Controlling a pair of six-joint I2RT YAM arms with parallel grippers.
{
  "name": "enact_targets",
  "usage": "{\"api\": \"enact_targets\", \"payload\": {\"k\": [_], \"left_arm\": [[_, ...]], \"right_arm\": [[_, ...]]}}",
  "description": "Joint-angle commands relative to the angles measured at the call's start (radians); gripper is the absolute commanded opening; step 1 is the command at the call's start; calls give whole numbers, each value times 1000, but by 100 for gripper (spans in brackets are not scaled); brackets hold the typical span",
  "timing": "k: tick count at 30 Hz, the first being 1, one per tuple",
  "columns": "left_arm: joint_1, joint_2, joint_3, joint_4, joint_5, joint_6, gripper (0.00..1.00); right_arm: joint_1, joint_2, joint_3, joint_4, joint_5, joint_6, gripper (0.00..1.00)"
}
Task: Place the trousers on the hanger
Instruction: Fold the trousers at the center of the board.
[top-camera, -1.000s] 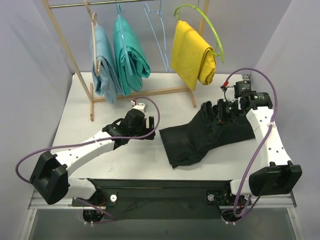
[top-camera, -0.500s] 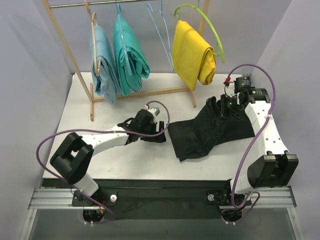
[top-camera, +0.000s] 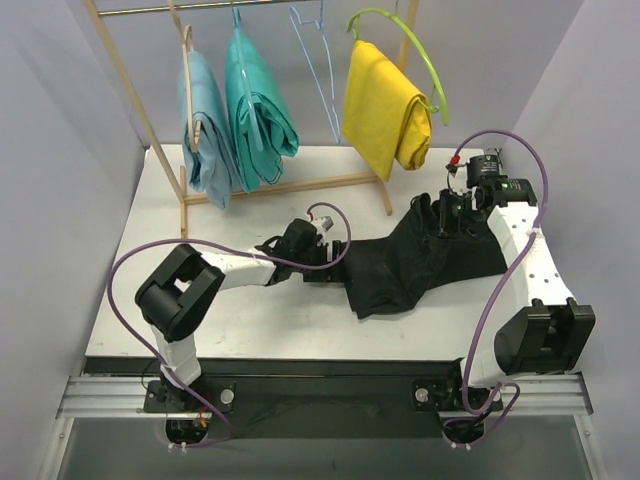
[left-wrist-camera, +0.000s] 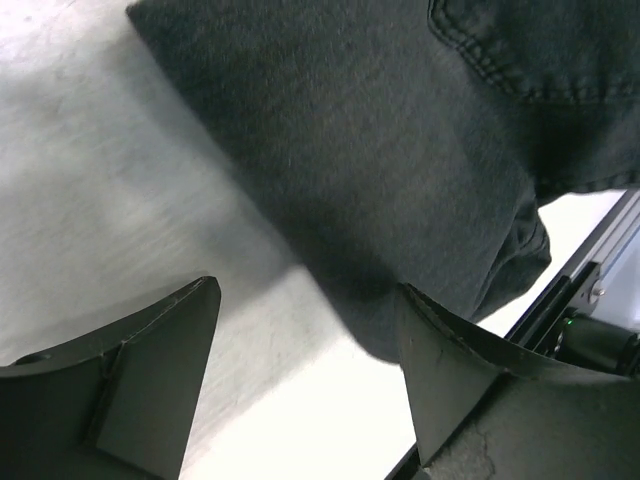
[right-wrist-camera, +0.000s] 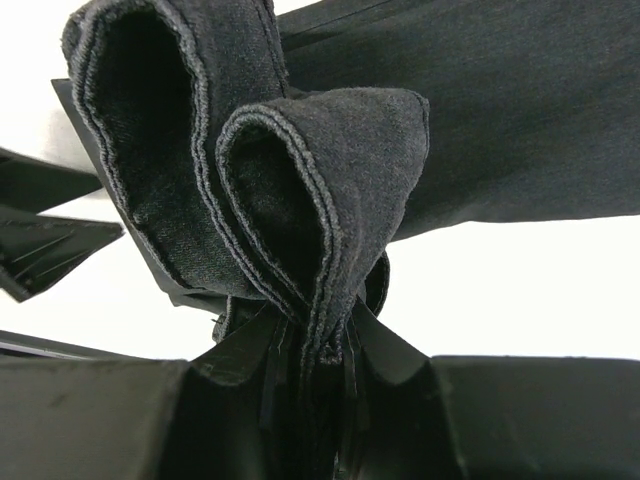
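The black trousers (top-camera: 410, 262) lie on the white table right of centre. My right gripper (top-camera: 436, 218) is shut on a bunched fold of their far end (right-wrist-camera: 300, 220) and holds it a little above the table. My left gripper (top-camera: 335, 258) is open at the trousers' left edge, its fingers (left-wrist-camera: 150, 380) straddling bare table beside the black cloth (left-wrist-camera: 380, 150). The thin light-blue wire hanger (top-camera: 315, 60) hangs bare on the rack's rail, between the teal and yellow garments.
A wooden rack (top-camera: 150, 150) stands at the back. It carries a light-blue garment (top-camera: 205, 130) on a wooden hanger, teal trousers (top-camera: 258, 110), and yellow trousers (top-camera: 385, 110) on a lime-green hanger (top-camera: 420, 50). Grey walls close both sides.
My left arm has reached right across the table until its open gripper meets the trousers' left edge. My right gripper has drawn the trousers a little back and right.
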Motion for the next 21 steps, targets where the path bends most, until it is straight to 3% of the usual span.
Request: {"api": "enact_targets", "payload": {"k": [1, 5, 6, 8, 9, 16, 19, 21], "left_arm": [[-13, 72, 69, 113, 50, -48, 78], [-21, 141, 121, 136, 91, -63, 57], [-21, 150, 127, 145, 108, -71, 40], [-12, 169, 132, 157, 123, -89, 19], [-7, 166, 133, 147, 119, -88, 2], [143, -4, 20, 0, 83, -85, 0], [235, -93, -37, -99, 103, -41, 0], [283, -140, -60, -266, 81, 24, 0]], "right_arm": [[-7, -33, -13, 35, -18, 13, 0], [-7, -41, -16, 38, -27, 25, 0], [-7, -44, -19, 38, -30, 30, 0], [-7, -47, -24, 42, -44, 37, 0], [-7, -48, -25, 42, -47, 40, 0], [71, -65, -35, 53, -63, 108, 0], [192, -55, -35, 61, -6, 137, 0], [264, -41, -33, 73, -10, 184, 0]]}}
